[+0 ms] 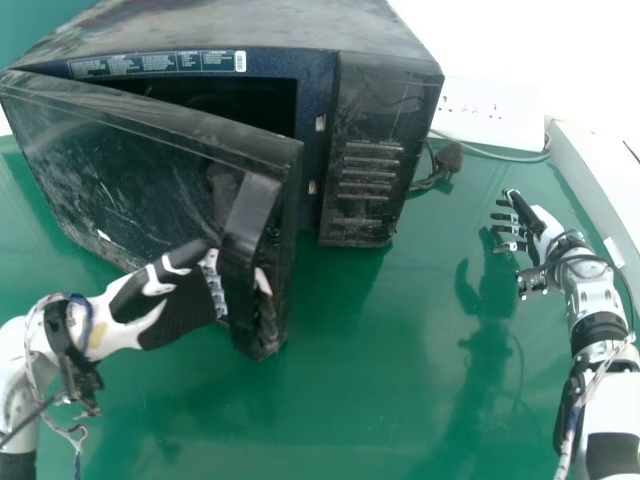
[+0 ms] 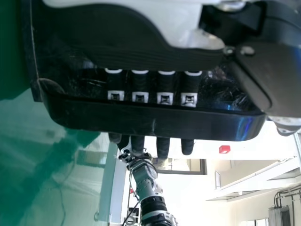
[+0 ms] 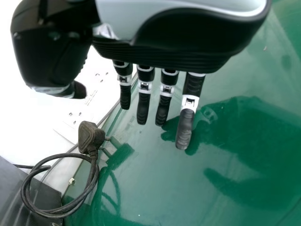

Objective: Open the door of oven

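Green table [image 1: 370, 400], bearing one black oven [image 1: 375, 130]; door [image 1: 130, 160] ajar. Handle [image 1: 245, 230]: upright, crossing the left hand [image 1: 180, 305], the nearer; fingers extended, threaded behind it. Right hand [image 1: 540, 225]: fingers loosely extended, well apart. Wider opening probably needs a leftward sweep.

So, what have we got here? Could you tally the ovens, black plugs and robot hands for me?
Ovens: 1, the black oven with its door ajar
Black plugs: 1, the plug on a coiled cable
Robot hands: 2, the left hand and the right hand
Total: 4
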Robot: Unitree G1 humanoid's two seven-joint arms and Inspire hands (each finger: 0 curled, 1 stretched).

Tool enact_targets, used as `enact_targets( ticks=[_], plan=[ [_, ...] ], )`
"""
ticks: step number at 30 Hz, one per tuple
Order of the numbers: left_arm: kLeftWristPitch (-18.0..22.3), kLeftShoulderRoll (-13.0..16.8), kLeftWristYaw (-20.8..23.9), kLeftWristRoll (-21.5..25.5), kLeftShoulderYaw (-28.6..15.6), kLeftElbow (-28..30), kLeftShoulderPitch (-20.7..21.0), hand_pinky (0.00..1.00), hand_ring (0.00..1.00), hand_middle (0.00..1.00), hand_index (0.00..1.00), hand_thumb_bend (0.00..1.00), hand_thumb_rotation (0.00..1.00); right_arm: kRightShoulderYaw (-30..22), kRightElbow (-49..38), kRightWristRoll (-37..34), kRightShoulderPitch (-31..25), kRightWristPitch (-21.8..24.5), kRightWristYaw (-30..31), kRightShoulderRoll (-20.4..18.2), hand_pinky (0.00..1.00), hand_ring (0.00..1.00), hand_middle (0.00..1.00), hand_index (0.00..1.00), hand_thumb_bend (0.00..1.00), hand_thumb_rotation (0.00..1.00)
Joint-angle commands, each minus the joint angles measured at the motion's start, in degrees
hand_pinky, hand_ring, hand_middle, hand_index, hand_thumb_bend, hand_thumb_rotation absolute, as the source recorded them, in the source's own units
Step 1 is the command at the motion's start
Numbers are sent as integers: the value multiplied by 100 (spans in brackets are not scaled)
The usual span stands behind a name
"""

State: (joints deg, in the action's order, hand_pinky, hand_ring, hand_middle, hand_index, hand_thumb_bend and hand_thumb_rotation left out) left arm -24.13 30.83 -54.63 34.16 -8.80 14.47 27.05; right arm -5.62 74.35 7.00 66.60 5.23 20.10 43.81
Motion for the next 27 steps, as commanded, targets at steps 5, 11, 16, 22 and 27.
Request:
enact_targets(
  ticks=[5, 11, 16, 22, 27],
  plan=[
    [336, 263, -254, 679, -964, -673, 479, 30, 45, 53, 60, 92, 53, 113, 322, 158, -530, 417, 50, -9, 63, 77, 84, 91, 54, 51],
    [392, 301, -164, 655, -1135, -444, 431, 28, 41, 49, 57, 90, 66, 199, 320, 224, -523, 400, 162, 18, 64, 77, 85, 93, 54, 56],
    [422, 455, -438, 816, -1331, -667, 471, 26, 39, 49, 61, 94, 66, 167, 319, 189, -529, 414, 100, 3, 64, 78, 84, 92, 53, 54],
    [339, 729, -704, 848, -1488, -716, 521, 26, 37, 47, 59, 97, 65, 174, 318, 203, -545, 400, 68, 11, 62, 75, 82, 90, 55, 53],
    [425, 1084, -1279, 801, -1494, -1047, 638, 27, 39, 49, 60, 92, 65, 128, 313, 159, -530, 480, -12, -4, 66, 77, 83, 88, 55, 50]
  ],
)
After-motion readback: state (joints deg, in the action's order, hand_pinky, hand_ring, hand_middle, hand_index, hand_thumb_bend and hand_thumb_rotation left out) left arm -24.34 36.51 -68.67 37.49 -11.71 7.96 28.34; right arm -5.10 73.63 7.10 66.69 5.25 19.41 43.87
